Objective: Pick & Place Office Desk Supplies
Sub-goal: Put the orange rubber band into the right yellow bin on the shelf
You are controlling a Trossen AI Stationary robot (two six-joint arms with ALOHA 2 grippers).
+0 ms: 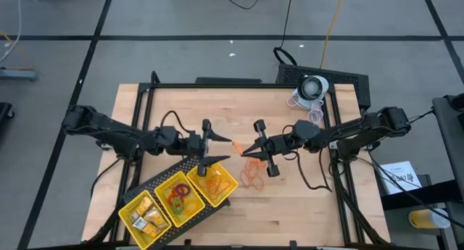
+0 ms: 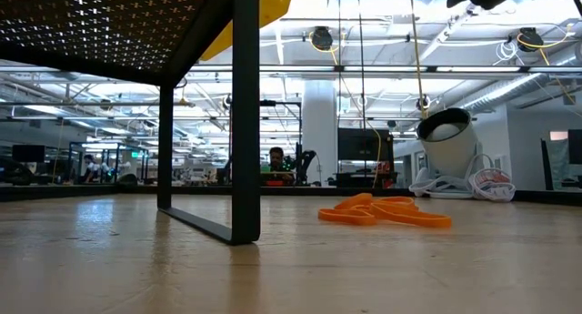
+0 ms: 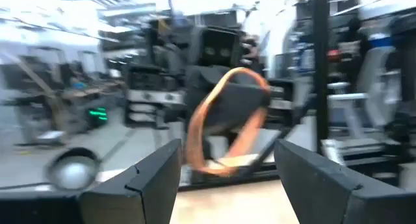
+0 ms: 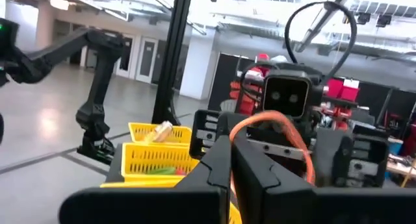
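An orange rubber-band loop (image 1: 235,143) hangs in the air over the middle of the table between my two grippers. My right gripper (image 1: 244,151) is shut on it. My left gripper (image 1: 206,143) faces it from the table's left, open, one finger on each side of the loop (image 3: 224,120) without touching it. A pile of orange rubber bands (image 1: 252,176) lies flat on the wood below; the low view shows the pile (image 2: 386,211) too. The yellow three-compartment tray (image 1: 161,222) holds gold pieces, coloured rings and orange bands. My right gripper pinches the orange rubber band between its two fingers (image 4: 218,160) at one spot of the loop (image 4: 242,128). It comes level from the table's right. The band is lifted clear of the table and arches out beyond the fingertips toward my left gripper.
The tray sits slanted on a black perforated stand (image 1: 190,165) at the near left; one stand leg (image 2: 244,114) is in the low view. A white round device (image 1: 314,87) with a coiled white cable stands at the far right corner. Bare wood lies toward the near right.
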